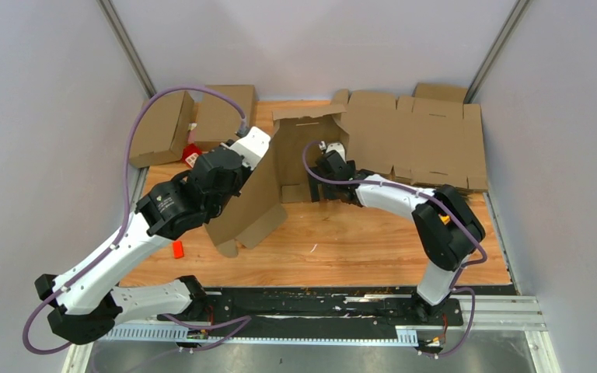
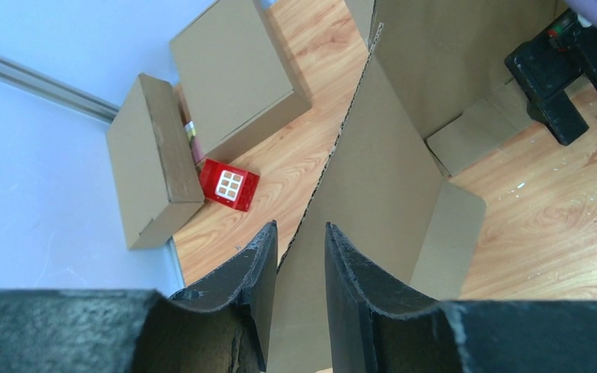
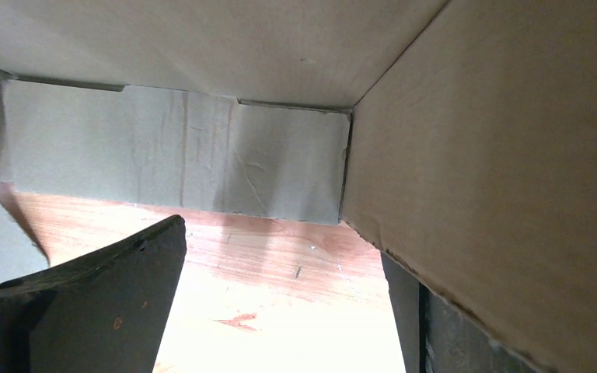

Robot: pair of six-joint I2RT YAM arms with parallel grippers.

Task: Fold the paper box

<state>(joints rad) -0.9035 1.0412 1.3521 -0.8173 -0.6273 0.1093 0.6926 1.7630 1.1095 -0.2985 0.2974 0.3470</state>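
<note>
**Item:** paper box (image 1: pixel 311 155), brown corrugated card, one piece, part-erected.

**Location:** middle of the desk (image 1: pixel 357 241), toward its rear edge, between the two arms.

**Condition:** one broad wall stands upright with a slotted flap bent over its top. A long side panel (image 1: pixel 253 206) leans out slantwise toward the left front, its end flaps loose. Creases and a perforated edge show, with no tears visible.

**Progress:** judged under half done. Walls are raised but not squared, no flap is tucked, and the lid is not closed.

**Left gripper** (image 2: pixel 301 233): fingers narrowed to either side of the side panel's edge. Whether they already pinch it cannot be told.

**Right gripper** (image 3: pixel 284 241): fingers spread wide, reaching into the box's inner corner, one finger hidden behind a wall.

**Also present:**
- flat blanks (image 1: pixel 427 140) at the rear right corner
- two finished boxes (image 1: pixel 159 128) at the rear left corner
- a red block (image 2: pixel 229 185) beside the finished boxes
</note>
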